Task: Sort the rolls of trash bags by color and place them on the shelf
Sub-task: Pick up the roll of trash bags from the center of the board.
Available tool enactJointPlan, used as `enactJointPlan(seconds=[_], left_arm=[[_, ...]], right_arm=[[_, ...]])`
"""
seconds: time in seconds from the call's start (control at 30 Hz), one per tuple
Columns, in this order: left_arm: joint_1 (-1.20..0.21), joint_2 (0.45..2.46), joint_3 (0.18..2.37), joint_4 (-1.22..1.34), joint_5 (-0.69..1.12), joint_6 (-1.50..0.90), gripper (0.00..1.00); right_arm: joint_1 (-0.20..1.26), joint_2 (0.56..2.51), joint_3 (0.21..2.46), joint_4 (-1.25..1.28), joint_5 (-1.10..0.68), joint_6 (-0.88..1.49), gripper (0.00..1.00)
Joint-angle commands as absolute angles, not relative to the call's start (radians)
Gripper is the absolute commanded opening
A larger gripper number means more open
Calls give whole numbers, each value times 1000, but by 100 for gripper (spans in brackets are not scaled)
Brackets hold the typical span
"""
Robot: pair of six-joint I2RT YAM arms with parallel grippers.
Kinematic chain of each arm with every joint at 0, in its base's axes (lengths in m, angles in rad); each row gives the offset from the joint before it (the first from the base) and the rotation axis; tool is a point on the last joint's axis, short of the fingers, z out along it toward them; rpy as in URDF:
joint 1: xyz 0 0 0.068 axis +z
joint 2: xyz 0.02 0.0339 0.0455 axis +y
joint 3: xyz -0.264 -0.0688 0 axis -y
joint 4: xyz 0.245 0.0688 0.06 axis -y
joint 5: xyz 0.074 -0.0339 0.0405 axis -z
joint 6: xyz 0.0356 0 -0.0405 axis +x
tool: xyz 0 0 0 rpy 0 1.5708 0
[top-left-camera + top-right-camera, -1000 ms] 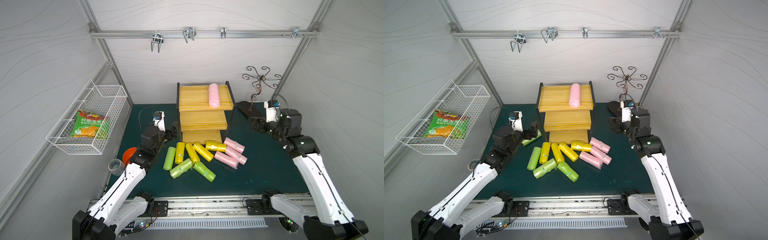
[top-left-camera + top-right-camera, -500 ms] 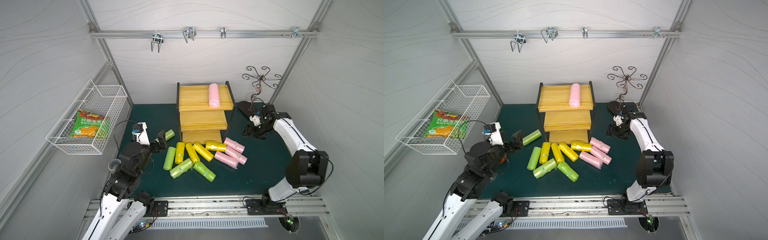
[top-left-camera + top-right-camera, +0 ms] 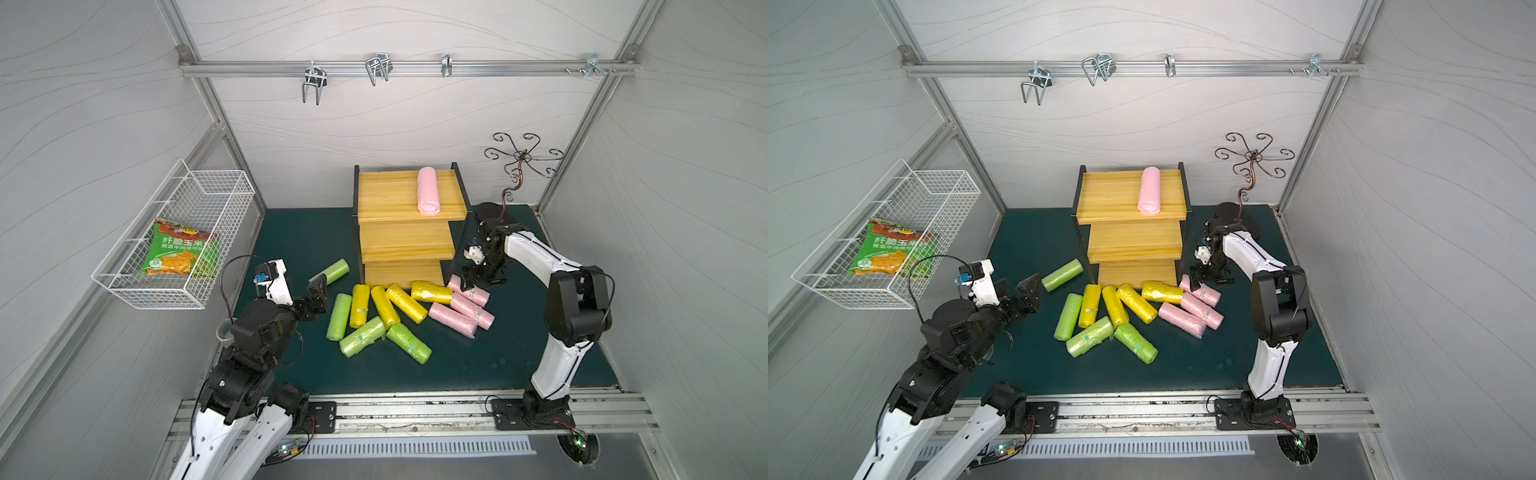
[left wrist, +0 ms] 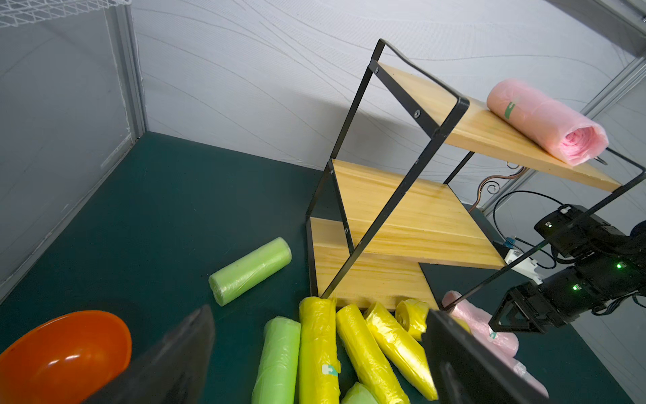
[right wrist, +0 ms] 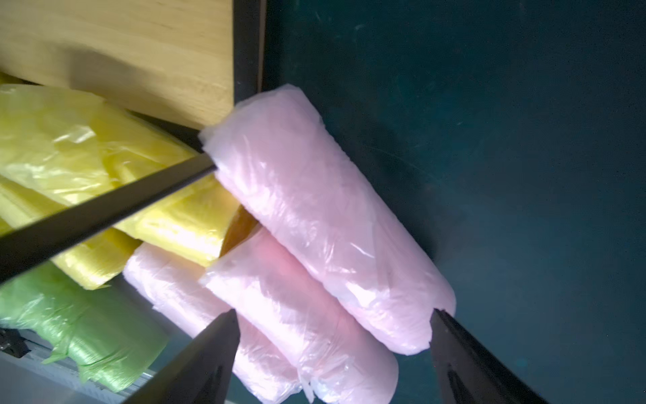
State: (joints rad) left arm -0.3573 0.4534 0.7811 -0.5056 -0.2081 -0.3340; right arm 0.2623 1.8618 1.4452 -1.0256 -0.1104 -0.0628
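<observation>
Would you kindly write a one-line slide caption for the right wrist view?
Right end effector, open, poised over three pink trash-bag rolls at the foot of the wooden shelf.

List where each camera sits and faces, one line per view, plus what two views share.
Top views: one stereo head, high at the front, looking down and back at the shelf and loose rolls; both arms show.
Left wrist: raised, left of the rolls, facing the shelf's side; own open fingers show.
Right wrist: just above the pink rolls, facing down; own fingers show.
Shared: left wrist and top views both show the top-board pink roll and the right gripper.
</observation>
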Motion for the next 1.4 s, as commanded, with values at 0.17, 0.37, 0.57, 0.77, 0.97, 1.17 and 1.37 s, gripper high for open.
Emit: enactJointPlan(seconds=[0.17,0.37,0.57,0.77,0.97,1.17,1.37], left_arm=[[-360,445,785,-486,-191,-349,98],[-360,439,777,-492,-201,-341,98],[-360,445,773,-488,-199,-345,98],[-360,451,771,-488,-196,-354,98],[-360,462,774,-498,-194,-359,98],[-360,480,788,-524,-197,-355,98],[-360,488,800,-542,-202,-367,98]], right_arm=[[260,1931,1427,-958,-53,-51,91],[268,1970,1426,-926,-51,-32,90],[241,1984,1432,-903,-33,17,82],[223,2002,1430,-917,-18,40,66],[224,2025,1397,-906,-23,76,56],[223,2029,1400,-922,-21,101,31],[214,1974,1422,-960,1,122,1]])
